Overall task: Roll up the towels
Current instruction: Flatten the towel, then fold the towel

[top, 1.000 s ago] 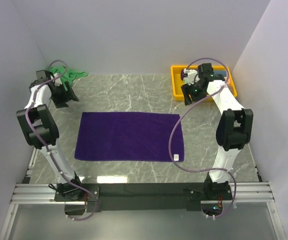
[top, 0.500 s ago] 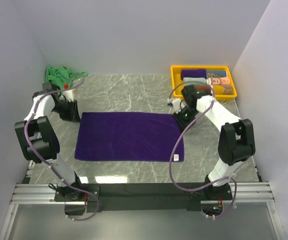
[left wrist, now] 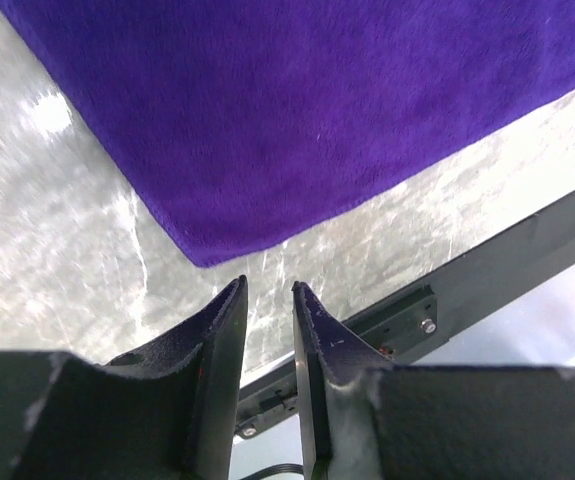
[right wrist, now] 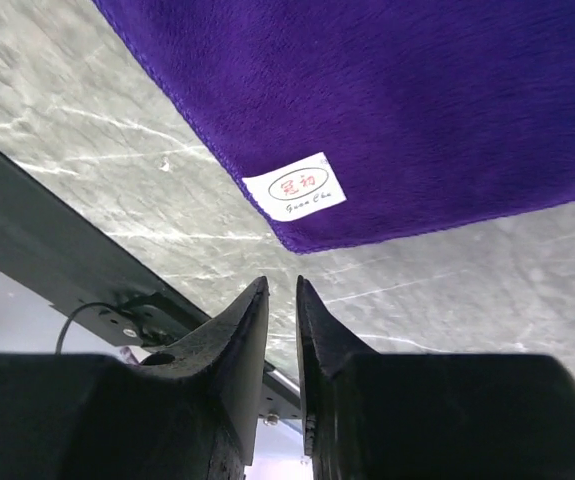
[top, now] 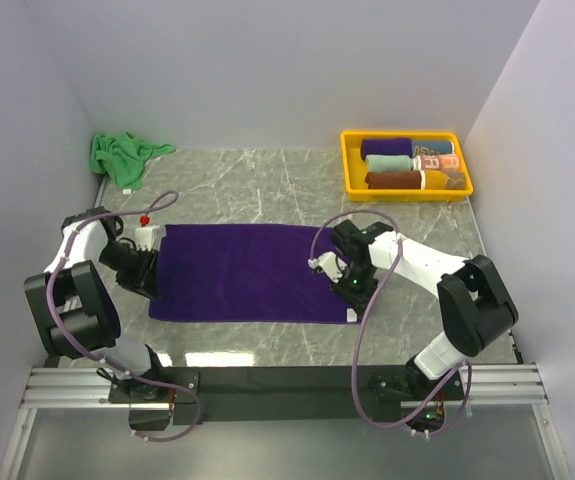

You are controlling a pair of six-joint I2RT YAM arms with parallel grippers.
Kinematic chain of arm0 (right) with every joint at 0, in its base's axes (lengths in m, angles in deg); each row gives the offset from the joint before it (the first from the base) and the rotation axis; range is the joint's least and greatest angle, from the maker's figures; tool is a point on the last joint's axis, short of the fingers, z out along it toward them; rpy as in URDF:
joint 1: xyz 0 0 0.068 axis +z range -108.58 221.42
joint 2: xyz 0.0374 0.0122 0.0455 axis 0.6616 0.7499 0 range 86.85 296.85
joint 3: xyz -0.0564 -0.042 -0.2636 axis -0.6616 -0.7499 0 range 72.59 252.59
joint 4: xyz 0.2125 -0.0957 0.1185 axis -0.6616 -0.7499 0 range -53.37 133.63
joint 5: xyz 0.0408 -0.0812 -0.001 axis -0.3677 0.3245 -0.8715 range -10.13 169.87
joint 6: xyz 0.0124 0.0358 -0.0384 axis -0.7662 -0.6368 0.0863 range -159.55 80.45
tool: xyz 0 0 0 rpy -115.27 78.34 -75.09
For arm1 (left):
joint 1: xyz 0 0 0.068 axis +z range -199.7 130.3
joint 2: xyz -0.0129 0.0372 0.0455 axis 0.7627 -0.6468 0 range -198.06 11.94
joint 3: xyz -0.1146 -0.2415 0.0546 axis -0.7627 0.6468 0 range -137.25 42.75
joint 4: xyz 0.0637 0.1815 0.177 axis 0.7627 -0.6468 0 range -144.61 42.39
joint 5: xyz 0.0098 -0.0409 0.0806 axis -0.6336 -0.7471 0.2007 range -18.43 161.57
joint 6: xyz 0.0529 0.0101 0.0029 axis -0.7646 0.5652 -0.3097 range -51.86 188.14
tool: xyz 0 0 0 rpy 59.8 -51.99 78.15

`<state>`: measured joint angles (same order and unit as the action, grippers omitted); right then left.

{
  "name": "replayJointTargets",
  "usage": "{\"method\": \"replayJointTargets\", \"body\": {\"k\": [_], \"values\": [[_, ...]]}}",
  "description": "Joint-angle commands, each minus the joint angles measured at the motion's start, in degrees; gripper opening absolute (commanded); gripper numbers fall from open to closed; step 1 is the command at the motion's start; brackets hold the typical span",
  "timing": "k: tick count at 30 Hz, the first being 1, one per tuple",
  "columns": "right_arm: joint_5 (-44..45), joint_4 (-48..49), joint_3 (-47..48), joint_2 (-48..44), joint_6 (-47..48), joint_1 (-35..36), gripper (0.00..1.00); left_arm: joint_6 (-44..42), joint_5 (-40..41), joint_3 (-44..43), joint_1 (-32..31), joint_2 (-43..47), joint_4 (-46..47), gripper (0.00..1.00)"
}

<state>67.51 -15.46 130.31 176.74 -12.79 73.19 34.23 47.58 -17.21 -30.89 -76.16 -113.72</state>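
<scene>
Left gripper point(left wrist: 267, 292) & right gripper point(right wrist: 282, 285): jaws narrow, empty, just off purple towel point(top: 247, 272) at its 2 near corners. Risk: prob close short of hem, grab nothing.

Purple towel point(top: 252, 272) spread flat, mid-table; green towel point(top: 117, 155) crumpled in heap, far-left corner.

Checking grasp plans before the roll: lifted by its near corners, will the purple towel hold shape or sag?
Probably sags: the purple towel lies thin and flat, its plush pile suggesting soft cloth. Likely light for its size. Pushed at an edge, it may bunch or slide on the glossy table.
</scene>
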Motion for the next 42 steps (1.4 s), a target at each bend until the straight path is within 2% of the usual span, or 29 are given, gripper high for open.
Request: {"method": "replayJointTargets", "body": {"k": [1,5,15,23,32,40,42], "values": [[2.3,3.8,-2.4,-2.2,-1.3,1.7,0.25,-1.6,1.0,1.3,0.9,0.6,-1.6,0.31],[7.4,8.2,-5.7,-1.9,-3.4,3.1,0.23,-0.4,0.9,2.0,1.3,-0.1,-0.6,0.31],[13.7,14.3,-9.2,-0.7,-4.7,7.2,0.2,-0.7,0.3,2.5,1.6,-2.6,0.5,0.31],[15.3,15.7,-10.2,1.6,-5.2,9.2,0.19,0.7,2.3,4.7,1.6,-3.7,2.8,0.28],[18.6,15.4,-10.4,3.0,-5.2,9.3,0.19,5.9,8.5,8.6,1.7,-8.8,10.8,0.22],[22.7,14.7,-13.1,2.4,-3.3,9.3,0.19,7.9,20.0,10.7,2.1,-7.6,14.9,0.14],[23.1,14.1,-13.3,2.2,-3.2,9.3,0.19,7.7,20.7,10.9,2.1,-7.1,14.8,0.13]]}}
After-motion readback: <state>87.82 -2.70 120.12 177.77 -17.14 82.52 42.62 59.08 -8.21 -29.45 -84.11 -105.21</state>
